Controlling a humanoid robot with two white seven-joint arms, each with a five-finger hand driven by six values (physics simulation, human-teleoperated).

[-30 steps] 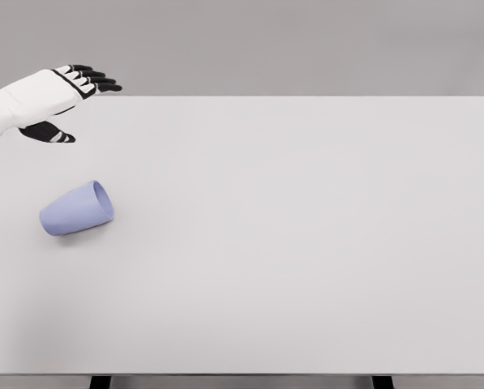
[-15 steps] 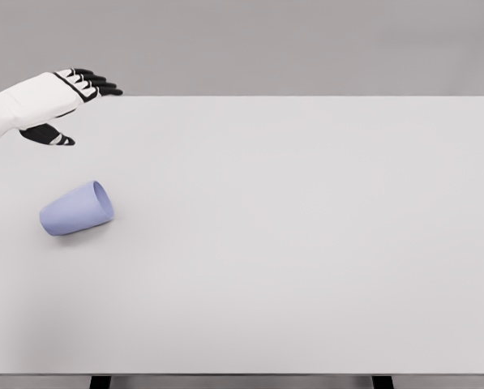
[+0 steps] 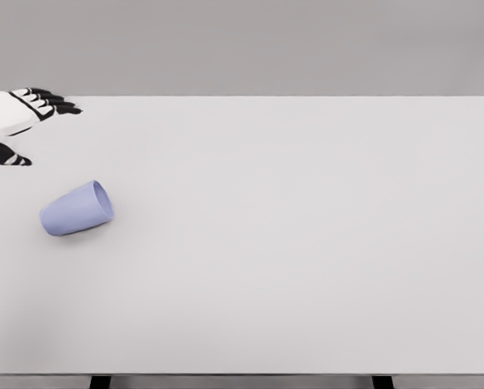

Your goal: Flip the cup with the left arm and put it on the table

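Observation:
A pale lavender cup [image 3: 76,209] lies on its side on the white table [image 3: 290,235], near the left edge, with its mouth facing right and slightly away from me. My left hand [image 3: 39,130] hovers at the far left edge of the view, above and behind the cup and well apart from it. Its black fingers [image 3: 57,104] are stretched out and its thumb is spread below; it holds nothing. The right arm does not show.
The table's far edge runs along the top of the view against a plain grey wall. Two dark table legs [image 3: 100,382] show under the front edge.
My left hand has drawn back to the left and slightly down, toward the picture's edge. The cup has stayed where it was.

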